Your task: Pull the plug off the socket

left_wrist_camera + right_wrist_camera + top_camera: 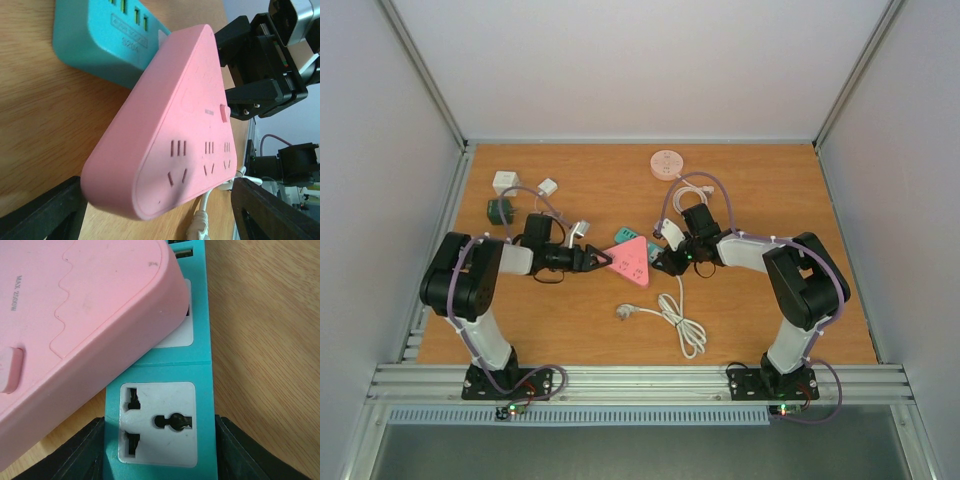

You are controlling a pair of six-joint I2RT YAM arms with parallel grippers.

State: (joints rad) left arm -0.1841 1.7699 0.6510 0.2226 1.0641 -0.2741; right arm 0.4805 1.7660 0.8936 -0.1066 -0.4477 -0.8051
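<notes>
A pink triangular plug block (633, 262) sits on top of a teal socket strip (623, 236) in the middle of the table. My left gripper (601, 259) is open, its fingers either side of the block's left corner (170, 125); a small gap shows at the right finger (272, 210). My right gripper (661, 262) is shut on the end of the teal strip (200, 372), its fingers (82, 452) flush against both sides. The pink block (75, 315) covers the strip's other sockets. The right gripper also shows in the left wrist view (250, 85).
A white cable (672, 316) with a loose plug (625, 312) lies in front of the block. White adapters (505, 182), (548, 187) and a green one (500, 210) lie back left. A round pink disc (667, 163) lies at the back.
</notes>
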